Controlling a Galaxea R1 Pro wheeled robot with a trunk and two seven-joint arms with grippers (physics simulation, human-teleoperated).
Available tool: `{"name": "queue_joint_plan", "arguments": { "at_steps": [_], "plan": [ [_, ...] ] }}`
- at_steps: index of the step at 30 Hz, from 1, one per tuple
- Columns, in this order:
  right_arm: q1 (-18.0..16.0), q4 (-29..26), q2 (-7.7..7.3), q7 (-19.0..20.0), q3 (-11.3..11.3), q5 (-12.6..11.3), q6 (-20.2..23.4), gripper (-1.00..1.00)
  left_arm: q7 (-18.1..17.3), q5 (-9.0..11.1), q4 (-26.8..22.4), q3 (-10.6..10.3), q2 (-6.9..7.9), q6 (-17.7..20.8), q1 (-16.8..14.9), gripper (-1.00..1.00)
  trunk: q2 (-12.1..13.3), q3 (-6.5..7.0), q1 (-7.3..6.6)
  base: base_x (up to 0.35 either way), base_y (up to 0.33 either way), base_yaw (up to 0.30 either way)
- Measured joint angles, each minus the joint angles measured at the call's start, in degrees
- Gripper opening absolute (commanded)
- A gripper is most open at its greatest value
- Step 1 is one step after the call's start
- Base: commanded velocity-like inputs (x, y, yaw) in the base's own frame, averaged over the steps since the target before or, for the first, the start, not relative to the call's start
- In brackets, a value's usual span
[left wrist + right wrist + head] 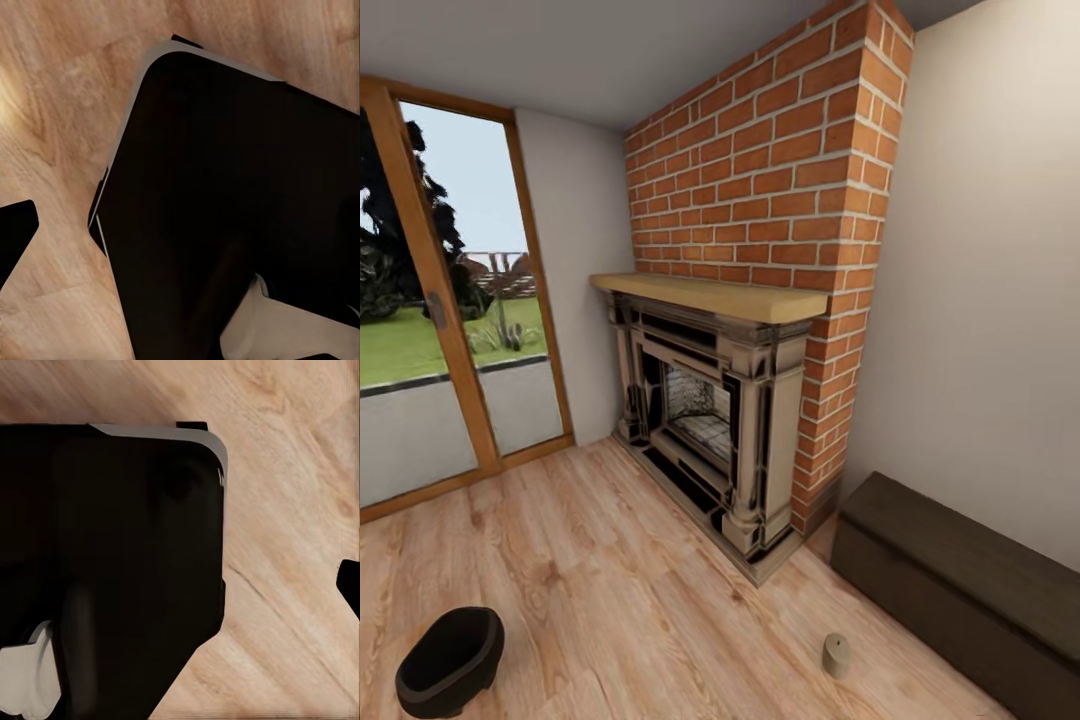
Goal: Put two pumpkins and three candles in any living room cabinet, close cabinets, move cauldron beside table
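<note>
Cabinet (960, 580): one unit in the head view, long, low and dark brown, against the wall just right of the brick fireplace (730, 420). Its fronts appear closed. Judged heavy and rigid; with no handles evident, a drawer would have to be pulled by its top edge.

Cauldron (450, 660): one, glossy black, standing upright on the wooden floor (610, 560) near the lower left corner of the head view, well apart from the cabinet. Judged rigid, fairly weighty and slick-surfaced; the rim of the wide mouth is the likeliest hold.

Candle (836, 655): one, a short tan cylinder, upright on the floor near the cabinet's far end but not touching it. Judged light, stiff, liable to tip or roll; take it across the sides, mid-height.

Pumpkins and table: none counted here.

Fingers: both wrist views look down on floorboards past dark robot bodywork; whether either pair stands open or closed cannot be told, and no object is seen held.
</note>
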Motion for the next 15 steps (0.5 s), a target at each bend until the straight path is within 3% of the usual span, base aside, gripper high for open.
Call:
{"name": "queue_joint_plan", "arguments": {
  "at_steps": [5, 15],
  "plan": [
    [-0.04, 0.00, 0.00, 0.00, -0.02, 0.00, 0.00, 1.00, -0.16, -0.02, -0.06, 0.00, 0.03, -0.01, 0.00, 1.00, 0.00, 0.00, -0.01, -0.115, -0.079, -0.258],
    [-0.06, -0.05, 0.00, 0.00, -0.02, 0.00, 0.00, 1.00, -0.35, -0.04, -0.15, -0.08, -0.01, 0.17, -0.02, 1.00, 0.00, 0.00, -0.02, -0.011, -0.007, -0.258]
  ]
}}
